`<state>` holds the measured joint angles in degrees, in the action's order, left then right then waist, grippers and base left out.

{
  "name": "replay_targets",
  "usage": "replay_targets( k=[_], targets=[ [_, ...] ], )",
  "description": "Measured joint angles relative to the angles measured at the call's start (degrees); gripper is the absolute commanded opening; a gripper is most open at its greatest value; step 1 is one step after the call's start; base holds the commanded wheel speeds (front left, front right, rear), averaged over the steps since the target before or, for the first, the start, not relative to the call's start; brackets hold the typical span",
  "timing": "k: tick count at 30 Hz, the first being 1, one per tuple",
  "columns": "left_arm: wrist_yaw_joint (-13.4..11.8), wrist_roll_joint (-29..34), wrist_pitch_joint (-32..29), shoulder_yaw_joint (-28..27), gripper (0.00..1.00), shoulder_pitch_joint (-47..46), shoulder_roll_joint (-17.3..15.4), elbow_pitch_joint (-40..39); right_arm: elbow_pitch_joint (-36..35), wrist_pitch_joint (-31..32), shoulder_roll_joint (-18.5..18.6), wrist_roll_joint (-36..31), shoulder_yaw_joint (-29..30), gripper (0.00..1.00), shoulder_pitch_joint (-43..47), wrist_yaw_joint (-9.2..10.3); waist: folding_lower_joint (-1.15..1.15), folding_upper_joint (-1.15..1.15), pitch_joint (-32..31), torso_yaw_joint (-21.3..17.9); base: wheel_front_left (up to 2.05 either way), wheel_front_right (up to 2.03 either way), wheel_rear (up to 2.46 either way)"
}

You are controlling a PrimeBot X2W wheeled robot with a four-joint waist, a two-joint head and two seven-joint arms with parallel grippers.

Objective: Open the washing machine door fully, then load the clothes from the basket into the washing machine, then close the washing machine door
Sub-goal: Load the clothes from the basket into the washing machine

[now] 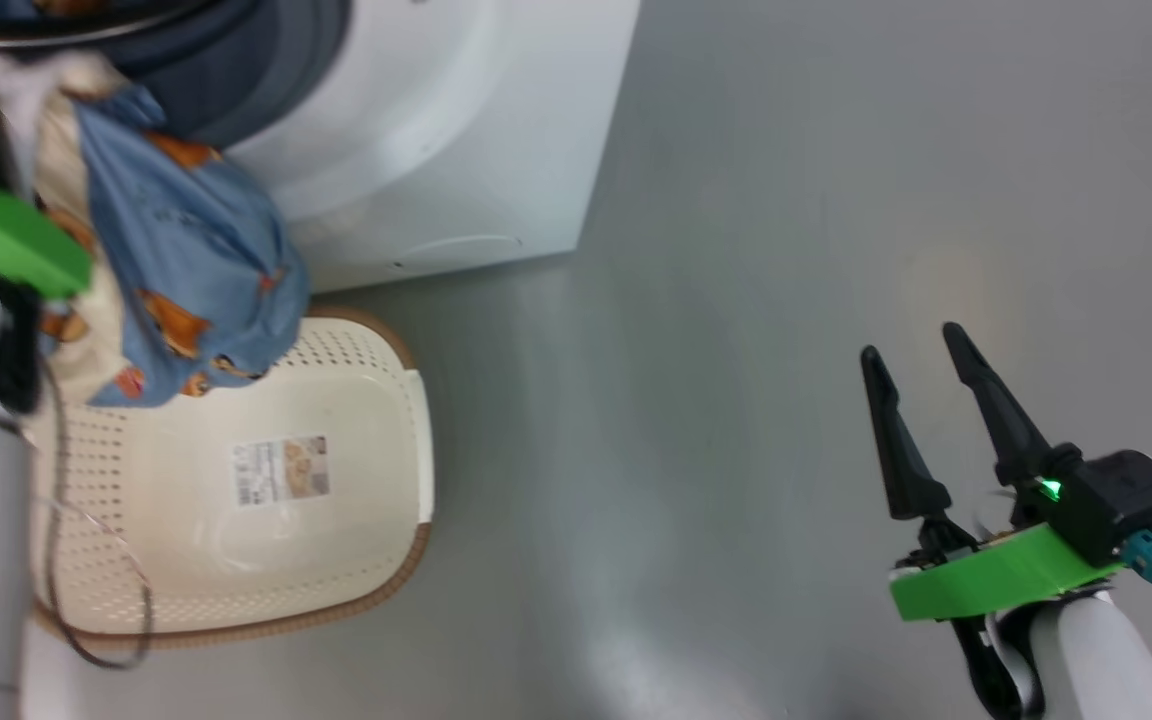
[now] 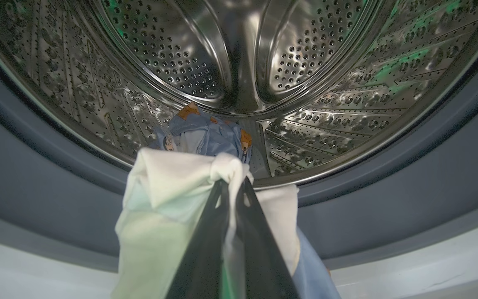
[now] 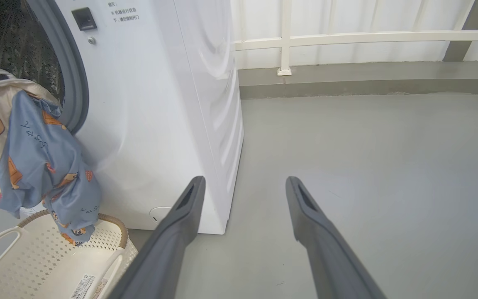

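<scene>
Grey floor (image 1: 736,400) stretches across the right of the head view, with the white washing machine (image 1: 456,130) at the upper left and a pale railing (image 3: 347,39) behind it in the right wrist view. The left end effector (image 2: 232,187) is all but closed, its two dark fingers pinching a fold of the white cloth (image 2: 168,195) right at the mouth of the steel drum (image 2: 239,54), inside the grey gasket (image 2: 430,187). Blue printed fabric (image 1: 196,260) hangs from the same bundle, draped down the front of the machine, its lowest end over the far end of the cream basket (image 1: 186,560), which sits on the floor just beside the machine. The basket's label sticker (image 1: 279,468) lies bare on its bottom. The left forearm rises along the left edge of the head view. The right end effector (image 1: 913,340) sits at the lower right, fingers spread wide and holding nothing, above the bare floor and well apart from the basket, pointing up the frame.
</scene>
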<state>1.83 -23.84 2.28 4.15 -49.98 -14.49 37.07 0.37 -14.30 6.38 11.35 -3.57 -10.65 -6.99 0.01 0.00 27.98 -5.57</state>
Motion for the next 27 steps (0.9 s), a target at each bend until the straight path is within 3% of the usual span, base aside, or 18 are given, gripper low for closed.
replay_targets(
  k=[7,14,22,27],
  targets=[
    [0.97,1.13,-11.13,1.59,0.0,-11.53,-5.43,3.18,0.29,-0.01,-1.53,2.58,-2.04,1.0,-3.99,-0.01,0.0,0.0,4.76,-3.43,0.0,0.0,0.0],
    [0.86,1.74,-15.79,1.42,0.0,-17.55,-9.83,3.34,0.37,-0.01,-2.7,3.39,-3.69,1.0,-6.23,-0.01,-0.01,0.0,8.17,-6.75,0.0,0.0,0.0],
    [-1.69,2.13,-12.62,-2.16,0.0,-23.81,-14.21,2.34,0.78,-0.02,-3.09,5.52,-5.59,1.0,-7.3,-0.13,-0.01,0.0,11.87,-11.69,0.0,0.0,0.0],
    [-3.21,2.57,-5.2,-4.01,0.0,-27.49,-16.29,1.56,1.09,-0.02,-3.36,6.03,-7.04,1.0,-8.77,-0.13,-0.01,0.0,13.77,-14.51,0.0,0.0,0.0]
  ],
)
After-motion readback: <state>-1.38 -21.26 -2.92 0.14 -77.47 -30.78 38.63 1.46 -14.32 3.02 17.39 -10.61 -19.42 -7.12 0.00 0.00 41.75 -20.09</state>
